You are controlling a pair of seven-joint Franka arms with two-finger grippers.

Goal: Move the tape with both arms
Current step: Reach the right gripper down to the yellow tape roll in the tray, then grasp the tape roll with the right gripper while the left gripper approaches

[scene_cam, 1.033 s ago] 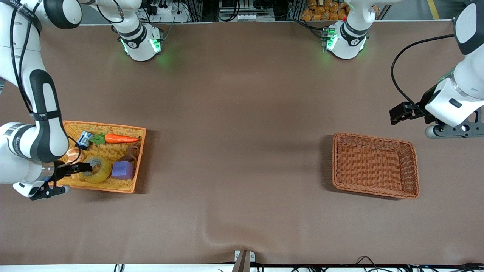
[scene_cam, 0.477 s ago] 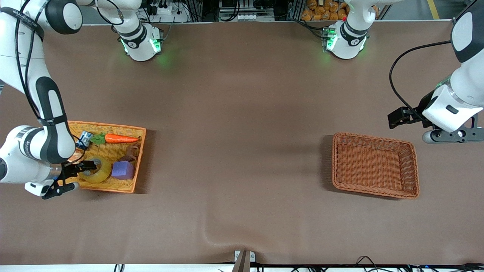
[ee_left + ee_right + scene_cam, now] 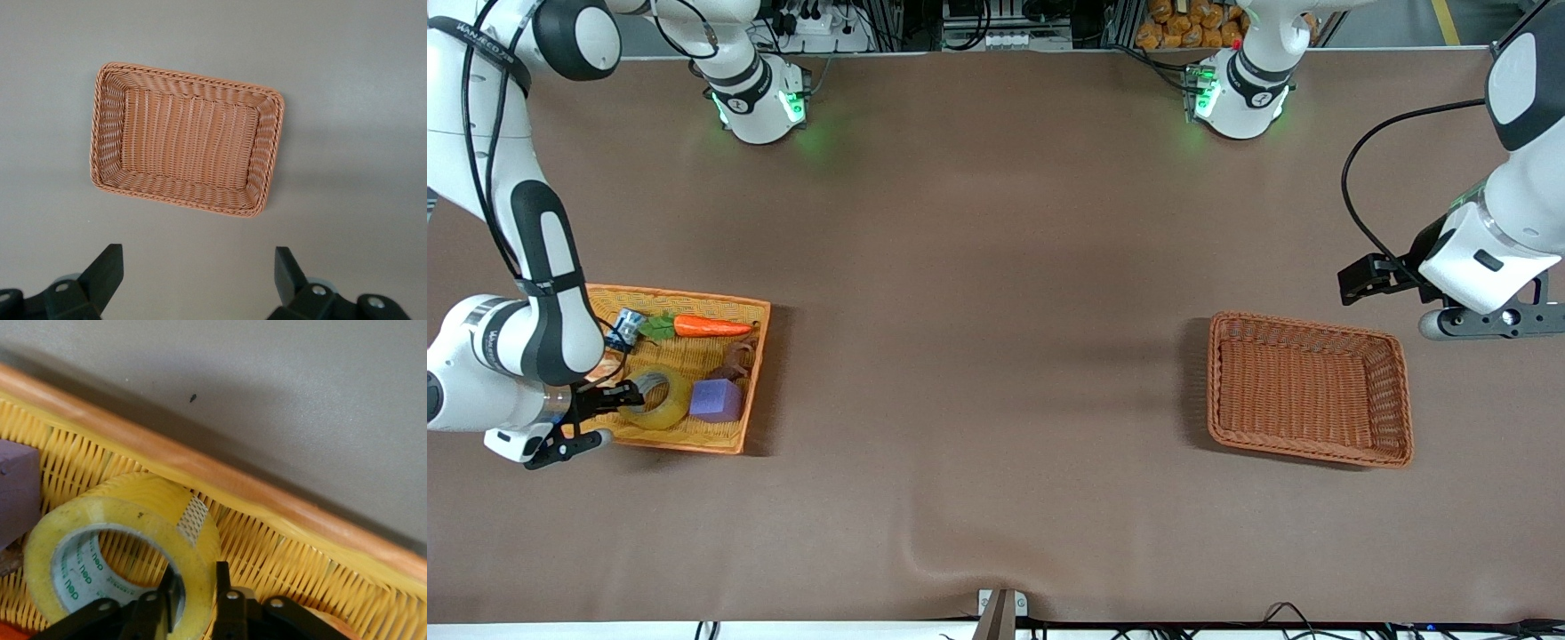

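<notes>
Brown tabletop carries an orange woven basket point(image 3: 738, 307); inside, the yellowish translucent tape roll point(image 3: 660, 399) is now tilted, its wall pinched by the right gripper point(image 3: 628, 391); lifting has not begun. Beside the empty brown wicker basket point(image 3: 1400, 391), the left gripper point(image 3: 1356, 276) waits, spread wide.

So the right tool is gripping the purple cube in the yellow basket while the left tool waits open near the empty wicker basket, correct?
Not the cube. The right wrist view shows the right tool closed on the tape roll's wall; the rest holds.

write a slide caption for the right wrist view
Right tool shut on the wall of the yellowish tape roll, one finger inside its core, in the orange basket beside the purple cube.
</notes>
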